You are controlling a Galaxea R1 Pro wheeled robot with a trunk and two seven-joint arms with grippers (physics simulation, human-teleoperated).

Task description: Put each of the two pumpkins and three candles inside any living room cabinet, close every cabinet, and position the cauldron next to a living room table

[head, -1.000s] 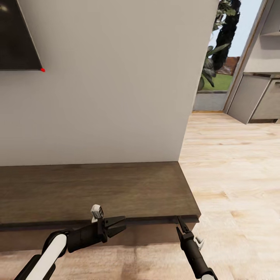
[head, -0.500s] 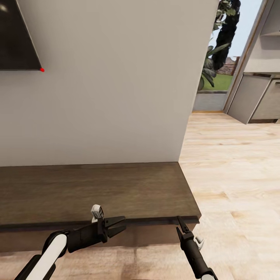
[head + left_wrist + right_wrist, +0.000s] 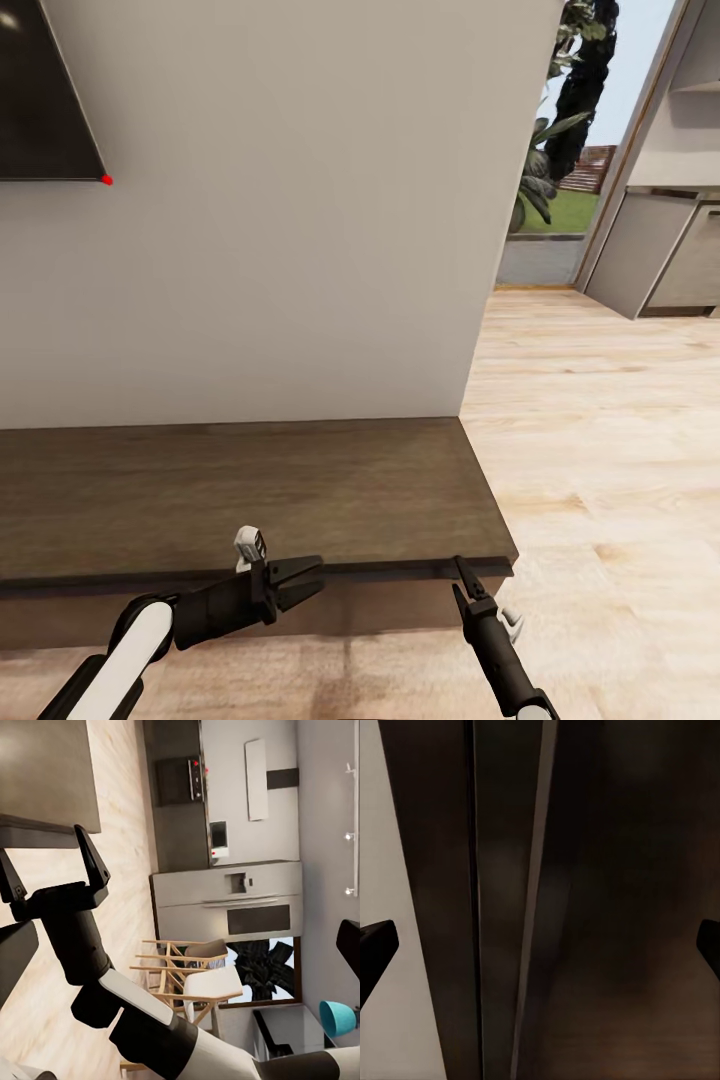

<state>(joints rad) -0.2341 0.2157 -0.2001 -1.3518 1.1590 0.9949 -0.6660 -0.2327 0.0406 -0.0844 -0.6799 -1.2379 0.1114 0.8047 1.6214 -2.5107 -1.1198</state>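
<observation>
Both fingers (image 3: 465, 578) before shut cabinet (image 3: 250, 490)

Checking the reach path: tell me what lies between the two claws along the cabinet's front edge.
In the head view, nothing: between the left claw and the right claw runs only the bare front edge of the cabinet, with its shadowed front below.

Left gripper (image 3: 51, 864) open beside dark cabinet (image 3: 46, 776) edge; beyond, wall oven (image 3: 240, 900), wooden stools (image 3: 196, 979).
</observation>
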